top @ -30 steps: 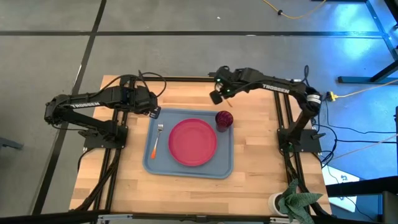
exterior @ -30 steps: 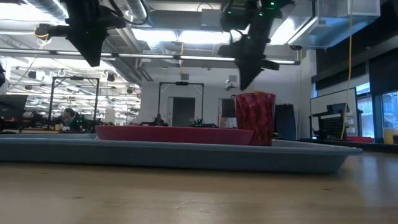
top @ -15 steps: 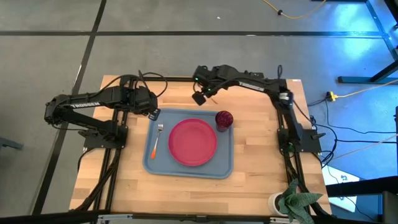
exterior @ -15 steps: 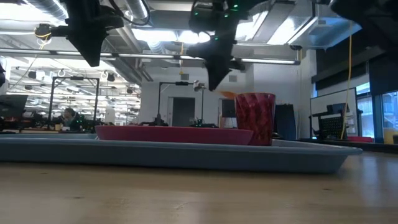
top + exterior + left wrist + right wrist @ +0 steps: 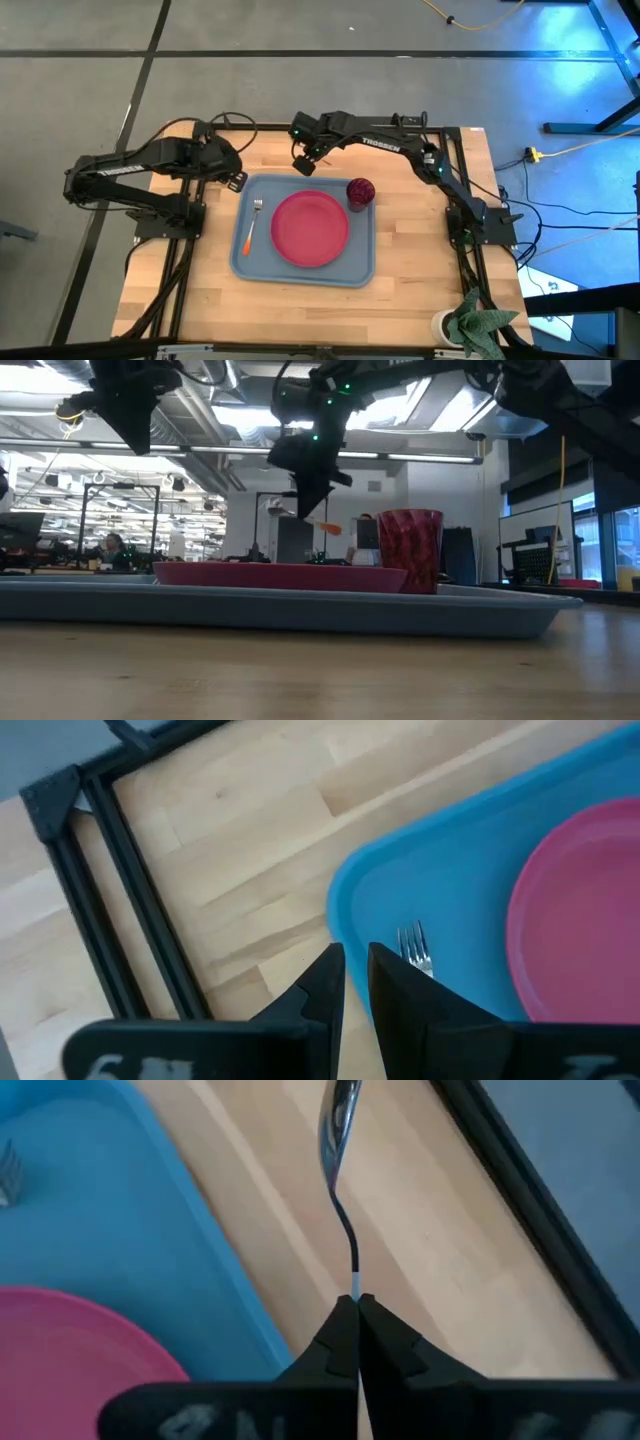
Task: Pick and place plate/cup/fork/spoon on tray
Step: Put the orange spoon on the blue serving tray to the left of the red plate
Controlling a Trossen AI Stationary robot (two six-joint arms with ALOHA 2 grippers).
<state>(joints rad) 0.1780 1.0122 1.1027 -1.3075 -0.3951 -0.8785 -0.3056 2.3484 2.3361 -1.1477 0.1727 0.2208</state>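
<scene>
The blue-grey tray (image 5: pixel 258 262) lies mid-table. On it rest the pink-red plate (image 5: pixel 310 228), the dark red cup (image 5: pixel 360 192) at its far right corner, and the fork (image 5: pixel 250 226) along its left side. My right gripper (image 5: pixel 303 166) hovers above the table just beyond the tray's far edge, shut on the spoon (image 5: pixel 340 1140). My left gripper (image 5: pixel 237 183) hangs above the tray's far left corner, empty, with a narrow gap between its fingers (image 5: pixel 330 982). My right gripper pinches the spoon between its two fingertips where the silver neck meets the handle (image 5: pixel 356 1285). The silver bowl (image 5: pixel 338 1120) sticks out ahead of the fingers. In the low view the orange handle (image 5: pixel 328 528) shows behind them. The spoon is lifted clear, roughly level.
Black arm frames run along the table's left and right sides and far edge (image 5: pixel 260 126). A white pot with a green plant (image 5: pixel 470 325) stands at the near right corner. Bare wood lies in front of the tray (image 5: pixel 300 305).
My right gripper has carried the spoon toward the table's left along the far edge, from beyond the cup to beyond the tray's far edge; the spoon stays lifted. My left gripper has drawn back a little toward the table's left.
</scene>
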